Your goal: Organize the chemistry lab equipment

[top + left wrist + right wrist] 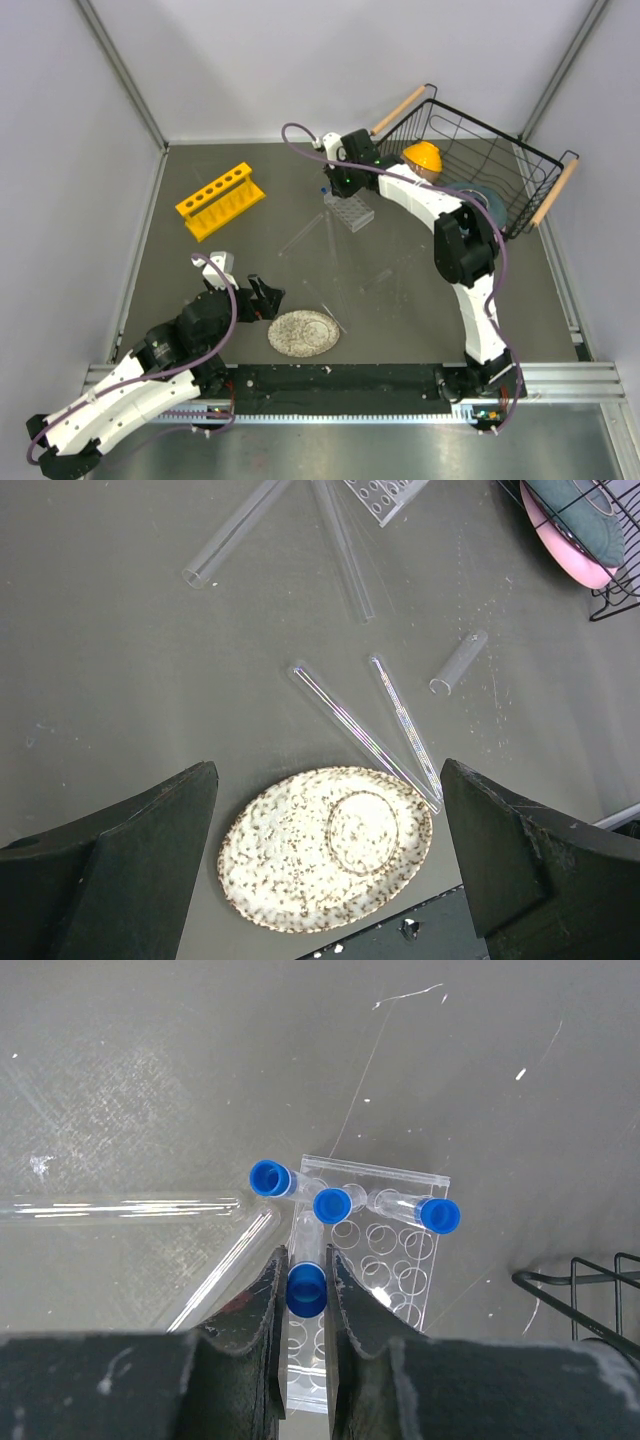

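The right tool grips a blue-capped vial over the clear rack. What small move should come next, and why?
Probably lower the right tool down until the blue-capped vial seats in an empty hole of the clear rack. The vial is clamped cap-up over the rack, and free holes show beside it.

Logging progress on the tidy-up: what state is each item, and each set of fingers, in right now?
Right fingers, shut on a blue-capped vial at the clear rack.
Left fingers, open, empty.
Yellow rack, upright, no tubes in it.
Test tubes, lying loose on the table.
Three other vials, capped, at the clear rack.
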